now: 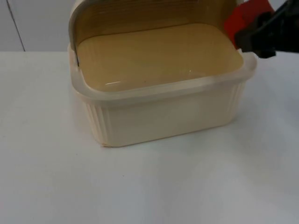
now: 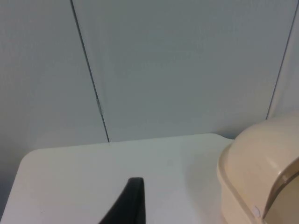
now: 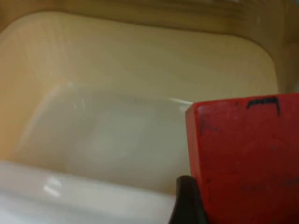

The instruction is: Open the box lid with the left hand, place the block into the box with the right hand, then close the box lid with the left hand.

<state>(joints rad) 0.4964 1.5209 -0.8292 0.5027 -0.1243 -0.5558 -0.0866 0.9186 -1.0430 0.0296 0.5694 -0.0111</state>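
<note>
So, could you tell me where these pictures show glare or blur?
Top view: small glints on the box floor, soft shadow at its base, red block and right gripper blurred. Right wrist view: glare on the box floor, block close and soft. Left wrist view: evenly lit, black finger blurred.

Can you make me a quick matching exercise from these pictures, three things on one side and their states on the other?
Things:
1. box lid
2. red block
3. box

States:
A. held by the right gripper over the box's rim
B. nothing inside, standing on the white table
C. swung up and open

Pairs: 1-C, 2-A, 3-B
</note>
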